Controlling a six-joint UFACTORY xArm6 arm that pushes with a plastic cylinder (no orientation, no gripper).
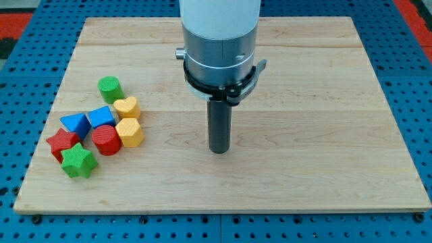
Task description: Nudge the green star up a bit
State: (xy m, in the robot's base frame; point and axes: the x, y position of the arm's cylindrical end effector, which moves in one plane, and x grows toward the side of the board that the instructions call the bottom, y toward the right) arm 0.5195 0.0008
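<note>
The green star (pixel 79 162) lies at the view's lower left of the wooden board (pixel 324 182), at the bottom of a tight cluster of blocks. It touches the red star (pixel 62 142) just above and to its left. My tip (pixel 219 151) is on the board near the middle, far to the right of the green star and slightly higher in the view, touching no block.
Above the green star sit a red cylinder (pixel 106 140), a blue triangle (pixel 74 124), a blue block (pixel 102 117), a yellow hexagon (pixel 129 133), a yellow heart (pixel 127 107) and a green cylinder (pixel 109 88). A blue perforated table (pixel 27 61) surrounds the board.
</note>
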